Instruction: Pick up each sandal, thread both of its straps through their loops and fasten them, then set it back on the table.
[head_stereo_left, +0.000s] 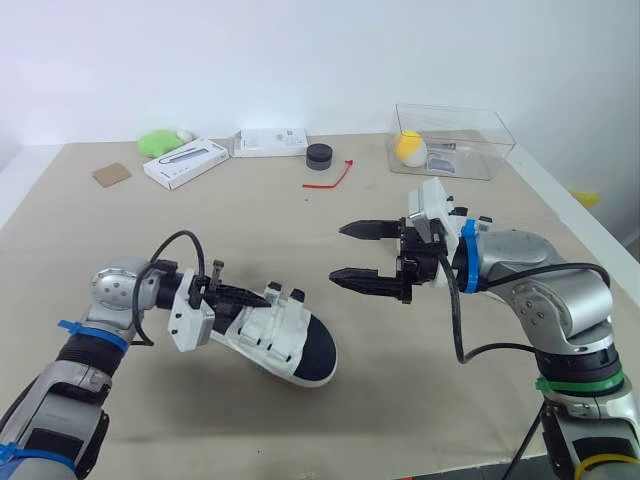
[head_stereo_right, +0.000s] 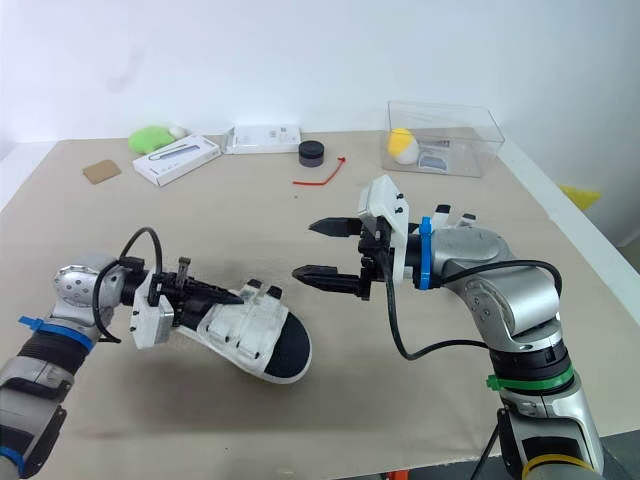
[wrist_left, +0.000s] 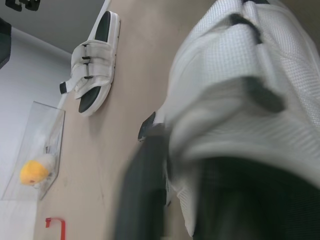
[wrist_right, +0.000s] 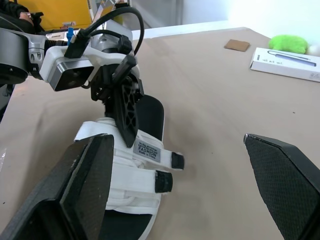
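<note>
A white sandal (head_stereo_left: 290, 345) with a black insole lies on the tan table (head_stereo_left: 300, 230) at the front left. My left gripper (head_stereo_left: 245, 296) is shut on its heel end, one black finger (wrist_right: 127, 107) lying on top of the upper. Two white straps with black tips (wrist_right: 175, 161) cross its upper. My right gripper (head_stereo_left: 338, 252) hangs open above the table, a little to the right of the sandal, with nothing between its fingers. The left wrist view shows a second white sandal (wrist_left: 92, 60) flat on the table near the clear box (wrist_left: 35, 150).
At the back right stands a clear box (head_stereo_left: 455, 140) holding a yellow object (head_stereo_left: 409, 147). Along the back are a black round object (head_stereo_left: 319, 156), a red cord (head_stereo_left: 330, 178), two white boxes (head_stereo_left: 186, 163) (head_stereo_left: 270, 142), a green object (head_stereo_left: 160, 142) and a cardboard square (head_stereo_left: 111, 174).
</note>
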